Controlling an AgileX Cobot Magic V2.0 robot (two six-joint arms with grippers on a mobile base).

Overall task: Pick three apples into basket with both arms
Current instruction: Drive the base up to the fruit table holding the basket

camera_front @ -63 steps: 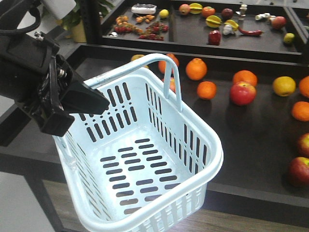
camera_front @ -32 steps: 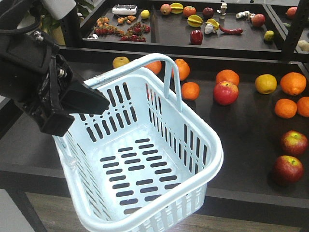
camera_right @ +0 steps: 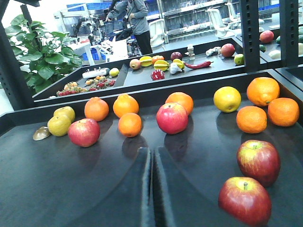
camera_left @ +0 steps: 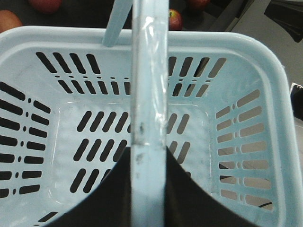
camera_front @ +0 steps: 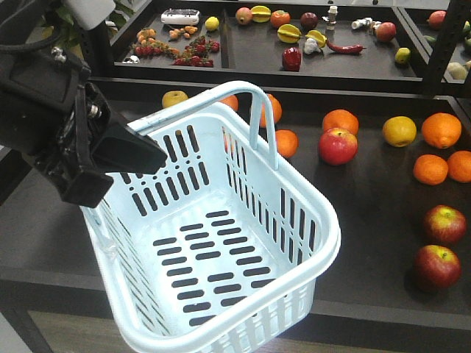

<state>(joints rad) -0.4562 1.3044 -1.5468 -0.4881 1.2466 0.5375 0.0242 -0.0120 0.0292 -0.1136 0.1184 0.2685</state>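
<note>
Apples first. All three lay on the dark surface [camera_front: 368,198], outside the basket [camera_front: 324,235] and to its right in the front view. The far apple [camera_front: 338,145] sat just beside an orange [camera_front: 340,120], not far from the basket's far corner. The middle apple [camera_front: 444,224] and the near apple [camera_front: 437,265] sat close together toward the right edge, a small gap between them, well apart from the far one. From the right wrist that pair showed closest to the lens, stems up.

Basket: pale blue, slotted, hanging tilted from my left tool [camera_front: 140,151]. In the front view it overlapped the front edge of the surface. The left wrist view looked straight down into it, slotted bottom in plain sight. The handle [camera_left: 149,94] ran up the middle of that view, and my two dark fingers [camera_left: 106,203] sat hard against it, one on either side. Left tool narrow, clamped on the basket's handle bar.

Right tool [camera_right: 151,156]: fingers drawn together, only a thin seam between them, gripping nothing and touching nothing. It pointed across the surface toward the fruit, the far apple ahead of its tips and the closer pair off to its right.

Around: more oranges [camera_front: 441,129] and a yellow citrus [camera_front: 399,131] lay along the back of the surface. Behind that was a back tray [camera_front: 257,51] of small mixed produce.
</note>
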